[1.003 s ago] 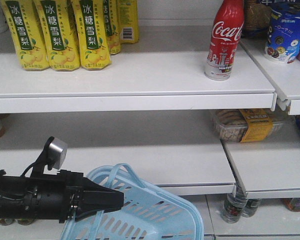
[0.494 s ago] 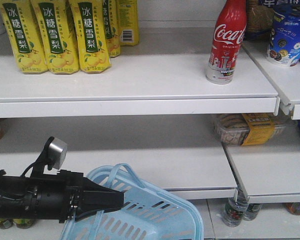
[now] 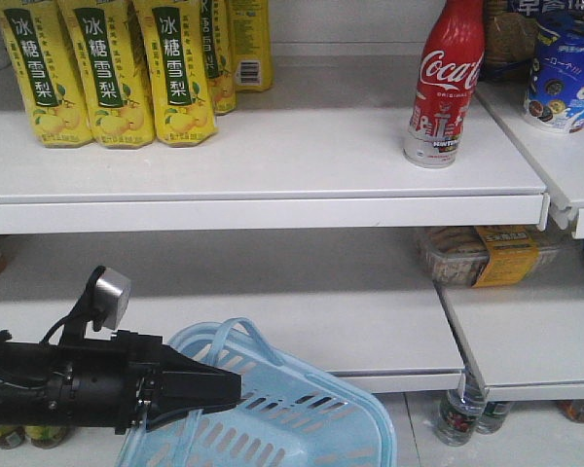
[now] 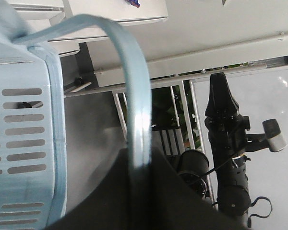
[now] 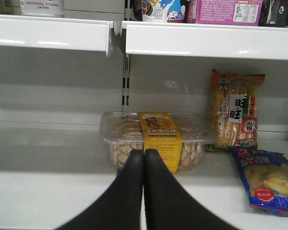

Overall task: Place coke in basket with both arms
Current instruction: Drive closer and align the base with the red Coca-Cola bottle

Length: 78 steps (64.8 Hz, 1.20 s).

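Coke (image 3: 443,83) upright near the right edge of the upper shelf (image 3: 273,165), cap up, long axis vertical, yellow cartons (image 3: 107,68) well apart at the shelf's back left, blue tub (image 3: 565,68) near on the right, left gripper (image 4: 139,165) clamped on the handle of the tilted basket (image 3: 302,428), right gripper (image 5: 144,155) closed, empty.

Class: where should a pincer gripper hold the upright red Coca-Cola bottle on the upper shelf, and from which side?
Probably grip the coke on its straight lower body, below the tapering neck, coming level from the open front of the shelf. It stands upright with bare shelf either side, so jaws can close across its sides.
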Tool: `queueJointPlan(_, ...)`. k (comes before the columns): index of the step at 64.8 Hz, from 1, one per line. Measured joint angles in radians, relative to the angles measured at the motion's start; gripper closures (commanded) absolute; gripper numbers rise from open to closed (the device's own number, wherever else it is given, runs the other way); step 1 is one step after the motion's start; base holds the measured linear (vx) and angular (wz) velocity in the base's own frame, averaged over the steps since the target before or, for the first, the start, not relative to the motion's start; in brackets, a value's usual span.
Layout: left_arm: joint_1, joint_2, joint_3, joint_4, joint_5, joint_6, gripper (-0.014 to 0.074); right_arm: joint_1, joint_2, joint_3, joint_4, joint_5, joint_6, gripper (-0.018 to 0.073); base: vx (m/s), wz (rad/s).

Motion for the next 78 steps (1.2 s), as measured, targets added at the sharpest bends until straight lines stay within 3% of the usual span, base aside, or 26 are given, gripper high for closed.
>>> queueJointPlan(78, 0.000, 0.000, 0.000, 0.000, 0.000, 0.000, 0.0603, 0.000, 0.000, 0.000, 0.000, 0.000, 0.000, 0.0569, 0.01, 0.01)
